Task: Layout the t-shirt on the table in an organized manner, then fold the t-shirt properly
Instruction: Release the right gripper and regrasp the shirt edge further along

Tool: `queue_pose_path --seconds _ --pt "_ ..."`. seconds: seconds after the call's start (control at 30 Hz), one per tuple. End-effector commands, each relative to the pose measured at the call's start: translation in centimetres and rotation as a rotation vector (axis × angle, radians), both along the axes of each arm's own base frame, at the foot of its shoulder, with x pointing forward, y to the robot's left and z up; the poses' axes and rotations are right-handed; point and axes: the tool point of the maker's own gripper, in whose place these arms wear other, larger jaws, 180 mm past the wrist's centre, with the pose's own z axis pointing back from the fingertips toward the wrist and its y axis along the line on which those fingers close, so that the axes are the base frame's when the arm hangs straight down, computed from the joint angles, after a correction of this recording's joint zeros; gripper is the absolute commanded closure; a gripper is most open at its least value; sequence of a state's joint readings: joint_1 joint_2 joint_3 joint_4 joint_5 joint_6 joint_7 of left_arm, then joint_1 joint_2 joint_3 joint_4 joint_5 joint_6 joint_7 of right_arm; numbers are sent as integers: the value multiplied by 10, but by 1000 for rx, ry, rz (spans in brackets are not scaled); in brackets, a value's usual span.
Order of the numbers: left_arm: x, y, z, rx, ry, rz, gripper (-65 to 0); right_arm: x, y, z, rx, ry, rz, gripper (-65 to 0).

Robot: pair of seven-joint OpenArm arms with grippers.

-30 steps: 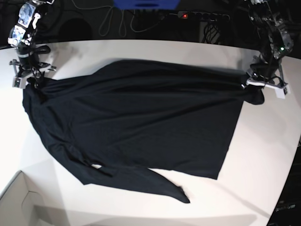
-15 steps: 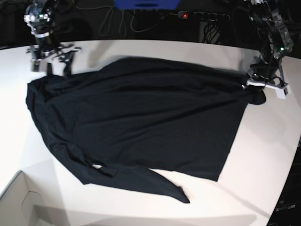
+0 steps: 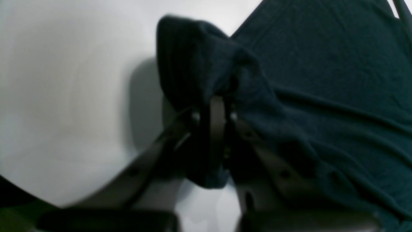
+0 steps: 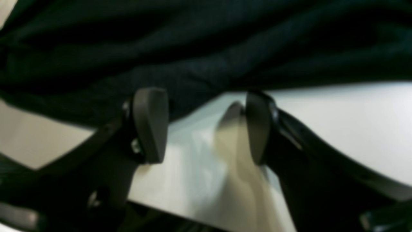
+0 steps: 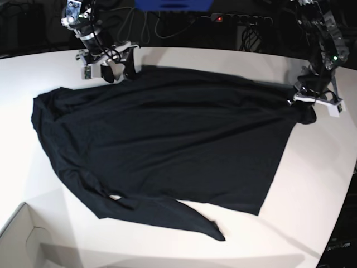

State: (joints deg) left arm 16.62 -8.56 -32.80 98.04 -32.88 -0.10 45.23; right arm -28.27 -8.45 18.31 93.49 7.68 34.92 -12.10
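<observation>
The black t-shirt (image 5: 167, 145) lies spread over the white table (image 5: 312, 184), with a sleeve trailing toward the front. At its right corner my left gripper (image 5: 304, 101) is shut on a bunch of fabric; in the left wrist view the gripper (image 3: 214, 112) pinches the t-shirt (image 3: 322, 80). My right gripper (image 5: 118, 71) hovers open at the shirt's far edge, upper left. In the right wrist view its fingers (image 4: 149, 125) stand apart over bare table (image 4: 338, 129), with the t-shirt's edge reaching in between them.
A pale cardboard box corner (image 5: 22, 240) sits at the front left. Behind the table are a power strip (image 5: 240, 19) with a red light, cables and a blue object (image 5: 173, 4). The table's edge curves along the right side.
My right gripper let go of the shirt's left corner, opened, and travelled right along the far edge. The released corner now lies flat. The left gripper has not moved.
</observation>
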Motion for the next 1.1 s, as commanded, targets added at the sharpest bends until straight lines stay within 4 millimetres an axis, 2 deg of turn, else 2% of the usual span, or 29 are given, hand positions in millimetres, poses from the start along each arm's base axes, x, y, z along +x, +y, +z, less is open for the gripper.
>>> queue_pose_path --seconds 0.0,0.17,0.27,0.33,0.5,0.83,0.93,1.07 --pt "5 6 11 23 -34 2 0 4 0 6 7 -27 0 -388" --pt "5 6 11 23 -33 2 0 14 1 9 9 -47 2 -382" --pt "5 6 11 23 -33 2 0 17 2 11 12 -56 5 -332" --pt "5 6 11 23 -33 2 0 19 8 14 17 -65 25 -260" --pt "4 7 11 24 -32 5 0 12 12 26 6 -86 41 0" --pt "4 7 11 24 -32 5 0 0 7 74 -59 -172 55 0" --pt "4 7 12 26 -33 4 0 -8 7 73 -62 -154 56 0" --pt "8 6 24 42 -65 -5 0 -23 7 64 -60 -107 58 0"
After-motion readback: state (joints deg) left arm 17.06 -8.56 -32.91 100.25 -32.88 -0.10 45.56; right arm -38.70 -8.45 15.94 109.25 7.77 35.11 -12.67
